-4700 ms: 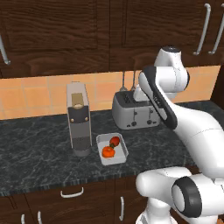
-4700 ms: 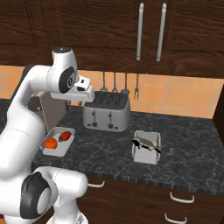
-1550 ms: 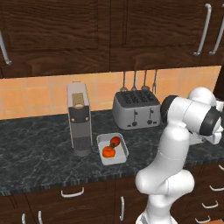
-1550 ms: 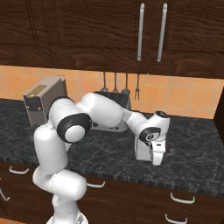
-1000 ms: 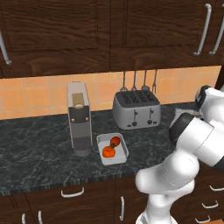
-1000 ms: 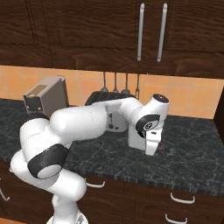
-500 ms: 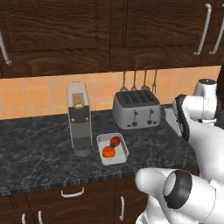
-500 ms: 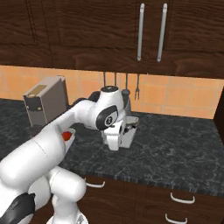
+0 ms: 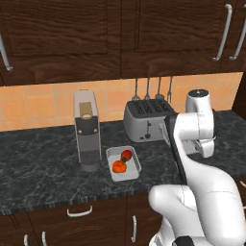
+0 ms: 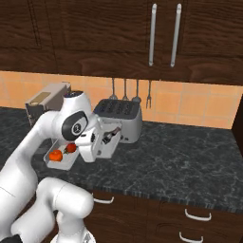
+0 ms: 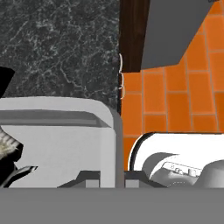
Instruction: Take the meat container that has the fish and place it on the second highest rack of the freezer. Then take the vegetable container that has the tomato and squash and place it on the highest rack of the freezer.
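One meat container (image 10: pixel 105 142) is pinched by its rim in shut fingers (image 10: pixel 95 141), tilted, so the fish (image 10: pixel 112 133) could be spilled.

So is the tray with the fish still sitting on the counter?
No, in the right base view the fish tray is lifted above the counter, held at the pincer.

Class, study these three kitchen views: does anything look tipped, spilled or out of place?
Yes. The meat container is off the counter, gripped in the hand and tilted steeply on its side, so the fish could slide out. The vegetable container sits flat beside the coffee machine; nothing is spilled.
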Robot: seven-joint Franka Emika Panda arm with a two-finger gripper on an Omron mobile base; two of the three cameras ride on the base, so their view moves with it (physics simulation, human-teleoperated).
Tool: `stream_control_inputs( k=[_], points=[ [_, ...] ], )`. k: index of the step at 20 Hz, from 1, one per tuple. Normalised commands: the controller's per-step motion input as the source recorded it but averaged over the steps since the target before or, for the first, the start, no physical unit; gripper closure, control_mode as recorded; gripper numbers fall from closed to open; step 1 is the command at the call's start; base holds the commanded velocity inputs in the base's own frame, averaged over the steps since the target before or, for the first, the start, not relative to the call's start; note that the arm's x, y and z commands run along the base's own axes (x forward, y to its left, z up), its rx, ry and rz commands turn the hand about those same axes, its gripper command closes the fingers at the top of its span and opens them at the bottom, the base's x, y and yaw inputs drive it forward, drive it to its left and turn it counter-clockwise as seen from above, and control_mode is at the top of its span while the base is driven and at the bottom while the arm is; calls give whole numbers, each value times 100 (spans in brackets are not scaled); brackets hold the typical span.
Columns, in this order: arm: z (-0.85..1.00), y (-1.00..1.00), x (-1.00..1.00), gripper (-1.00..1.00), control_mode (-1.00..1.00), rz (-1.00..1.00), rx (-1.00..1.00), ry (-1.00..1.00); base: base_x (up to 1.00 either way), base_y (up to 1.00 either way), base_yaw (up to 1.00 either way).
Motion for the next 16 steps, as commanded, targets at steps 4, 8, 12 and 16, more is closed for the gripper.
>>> stream_control_inputs(
  k=[4,8,12,16],
  points=[
    [23,45,0,100,-100,3,4,4,0,0,0],
    [0,7,0,100,-100,0,8,0,0,0,0],
    [0,-1,6,100,-100,-9,6,-4,0,0,0],
    [0,0,0,100,-100,0,3,-3,0,0,0]
  ],
)
